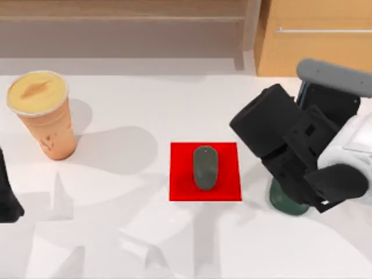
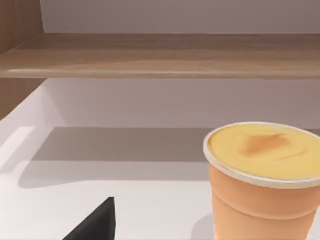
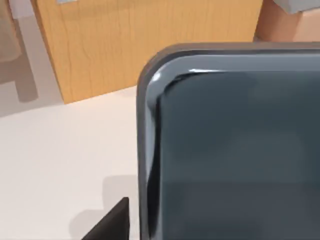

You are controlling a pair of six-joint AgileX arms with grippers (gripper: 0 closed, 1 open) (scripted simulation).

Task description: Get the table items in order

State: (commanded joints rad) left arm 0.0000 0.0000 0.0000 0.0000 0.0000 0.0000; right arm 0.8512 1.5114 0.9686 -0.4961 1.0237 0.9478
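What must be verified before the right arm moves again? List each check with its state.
1. Mouse lying on the red square: ok.
2. Cup upright, no lid, at the table's left: ok.
3. Right claw gripping the phone: cannot tell.
4. Phone seated on the green stand: cannot tell, the arm covers it.
5. Left claw parked at the left edge, apart from the cup: ok.

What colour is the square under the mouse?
Bright red. The flat square under the dark grey mouse shows best in the top view.
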